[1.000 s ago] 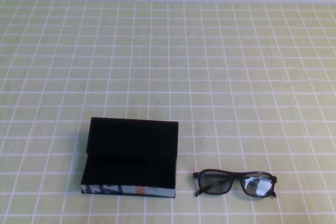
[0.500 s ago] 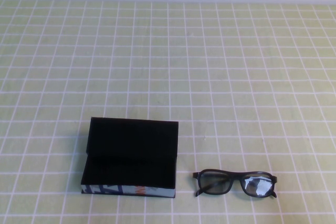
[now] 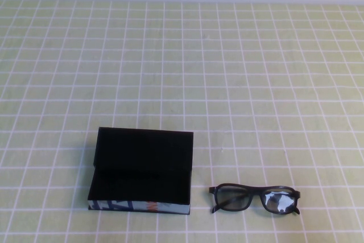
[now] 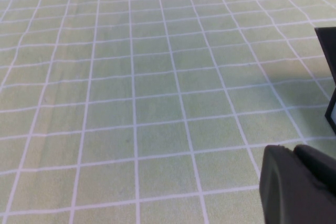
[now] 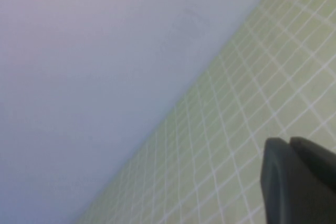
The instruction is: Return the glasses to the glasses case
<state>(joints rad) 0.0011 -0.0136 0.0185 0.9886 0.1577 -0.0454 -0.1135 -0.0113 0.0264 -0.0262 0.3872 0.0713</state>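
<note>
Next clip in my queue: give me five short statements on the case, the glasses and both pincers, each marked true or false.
1. The glasses case lies open. True.
2. The glasses are inside the case. False: they lie on the tablecloth to the case's right, apart from it.
3. The left pincer holds the glasses. False: it holds nothing that shows, near the case's edge.
4. Neither arm appears in the high view. True.
5. The right pincer hangs over the case. False: its camera shows only cloth and wall.

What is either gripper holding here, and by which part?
Nothing: the glasses lie on the table beside the open glasses case; left gripper and right gripper are elsewhere.
</note>
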